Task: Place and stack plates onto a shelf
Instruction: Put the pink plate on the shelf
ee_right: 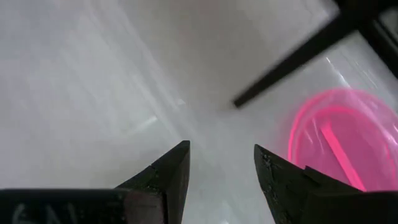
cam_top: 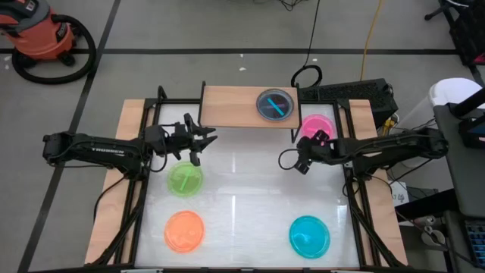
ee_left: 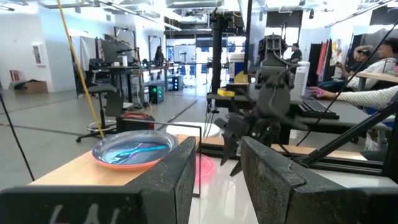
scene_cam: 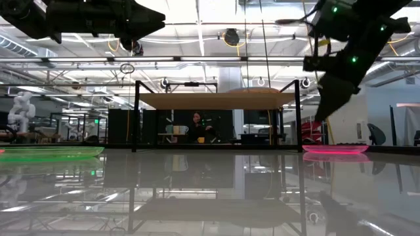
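Pink plate just beside right hand, fingers parted, empty; left hand likewise open, empty.

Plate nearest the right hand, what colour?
Pink, translucent, on the table beside the shelf; clearest in the right wrist view.

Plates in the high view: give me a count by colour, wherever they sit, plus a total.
Green plate, on the table: 1
Orange plate, on the table: 1
Blue plate, on the table: 1
Pink plate, on the table beside the shelf: 1
Dark bluish plate stack, on the shelf, number of layers unclear: 1
Total visible: 5
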{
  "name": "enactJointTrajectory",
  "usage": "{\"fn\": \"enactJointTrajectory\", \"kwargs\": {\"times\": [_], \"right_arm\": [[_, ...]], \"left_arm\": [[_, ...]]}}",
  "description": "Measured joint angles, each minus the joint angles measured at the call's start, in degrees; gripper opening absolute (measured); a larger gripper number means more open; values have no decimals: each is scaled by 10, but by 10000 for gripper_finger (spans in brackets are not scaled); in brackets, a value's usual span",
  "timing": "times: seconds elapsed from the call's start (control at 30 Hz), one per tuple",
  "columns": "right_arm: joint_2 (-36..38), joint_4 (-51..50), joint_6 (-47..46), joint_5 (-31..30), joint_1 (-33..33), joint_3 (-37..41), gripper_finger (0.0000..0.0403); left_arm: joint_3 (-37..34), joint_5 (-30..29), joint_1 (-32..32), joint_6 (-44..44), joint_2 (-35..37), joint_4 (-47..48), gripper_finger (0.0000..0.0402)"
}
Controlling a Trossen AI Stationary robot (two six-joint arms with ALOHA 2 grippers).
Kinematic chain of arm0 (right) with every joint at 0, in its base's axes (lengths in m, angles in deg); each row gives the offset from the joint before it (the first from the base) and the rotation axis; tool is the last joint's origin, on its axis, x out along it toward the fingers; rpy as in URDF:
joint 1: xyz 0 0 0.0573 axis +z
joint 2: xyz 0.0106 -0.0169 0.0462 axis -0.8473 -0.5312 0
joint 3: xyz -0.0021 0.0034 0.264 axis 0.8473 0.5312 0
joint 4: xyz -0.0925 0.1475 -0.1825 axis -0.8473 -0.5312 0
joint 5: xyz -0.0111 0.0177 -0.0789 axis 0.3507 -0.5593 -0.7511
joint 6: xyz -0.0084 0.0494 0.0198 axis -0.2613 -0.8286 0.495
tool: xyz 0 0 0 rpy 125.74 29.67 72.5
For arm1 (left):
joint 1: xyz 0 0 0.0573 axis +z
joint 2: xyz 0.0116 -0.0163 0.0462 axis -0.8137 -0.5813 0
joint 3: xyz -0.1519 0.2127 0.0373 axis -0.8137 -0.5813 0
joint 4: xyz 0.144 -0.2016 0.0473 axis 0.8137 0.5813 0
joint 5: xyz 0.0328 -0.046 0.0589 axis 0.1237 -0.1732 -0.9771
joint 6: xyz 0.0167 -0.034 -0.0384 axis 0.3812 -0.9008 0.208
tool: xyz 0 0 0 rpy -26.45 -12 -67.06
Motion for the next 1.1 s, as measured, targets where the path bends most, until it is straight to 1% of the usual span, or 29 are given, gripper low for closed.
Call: {"fn": "enactJointTrajectory", "kwargs": {"times": [0.23, 0.47, 0.63, 0.7, 0.87, 0.97, 1.1], "right_arm": [[-53, -46, -38, -2, -34, 0, 160], [-85, -93, -42, -2, -60, 0, 160], [-101, -92, -41, -6, -74, 0, 160], [-107, -89, -42, -18, -78, 3, 160], [-114, -59, -40, -24, -89, 32, 160], [-115, -57, -42, -64, -99, 41, 160], [-114, -54, -42, -77, -109, 43, 160]], "left_arm": [[0, 0, 0, -6, 0, 0, 131], [0, 0, 0, -9, 0, 1, 131], [0, 0, 0, -13, 0, 3, 131], [0, 0, 0, -14, 0, 4, 131], [0, 1, 0, -25, 0, 6, 131], [0, 1, -1, -29, 0, 7, 131], [0, 1, -1, -28, 0, 16, 131]]}}
